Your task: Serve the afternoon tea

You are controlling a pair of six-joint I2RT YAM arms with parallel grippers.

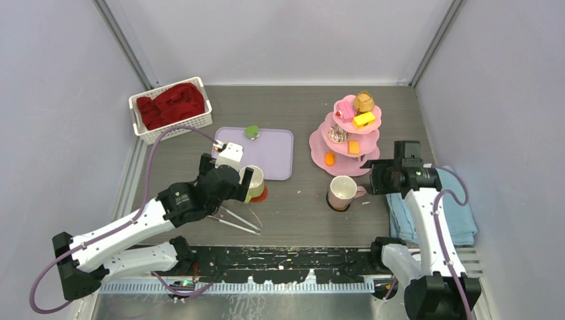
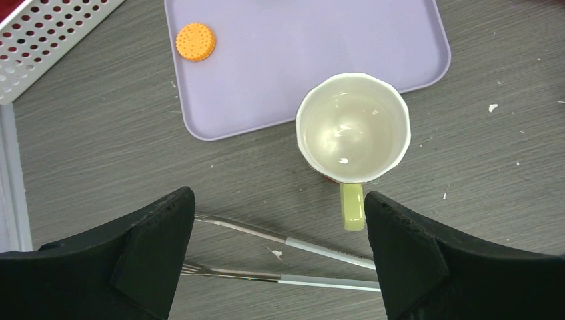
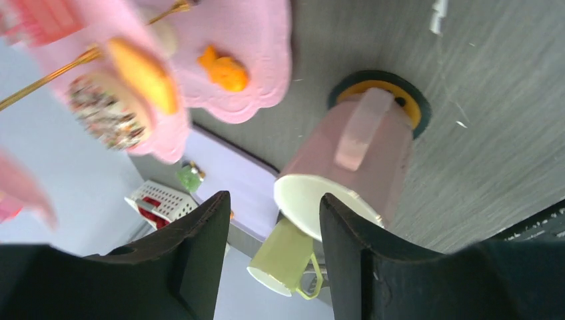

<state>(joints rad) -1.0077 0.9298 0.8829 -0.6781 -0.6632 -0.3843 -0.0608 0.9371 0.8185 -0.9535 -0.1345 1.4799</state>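
Observation:
The pale yellow-green mug (image 1: 254,183) stands upright and empty on a red coaster, just off the purple tray's near edge. My left gripper (image 1: 230,175) is open above it. In the left wrist view the mug (image 2: 353,127) lies ahead of the open left gripper (image 2: 276,208), its handle near the right finger. The pink mug (image 1: 342,191) stands on a coaster in front of the pink three-tier stand (image 1: 346,137), which holds several toy pastries. My right gripper (image 1: 370,179) is open and empty beside the pink mug's handle. In the right wrist view the pink mug (image 3: 356,157) lies just beyond the open right gripper (image 3: 274,208).
A purple tray (image 1: 273,157) holds a green sweet (image 1: 252,132) and an orange cookie (image 2: 195,41). Two forks (image 1: 236,220) lie on the table under the left gripper. A white basket (image 1: 136,105) of red cloth stands at the back left. A folded light-blue towel (image 1: 460,213) lies under the right arm.

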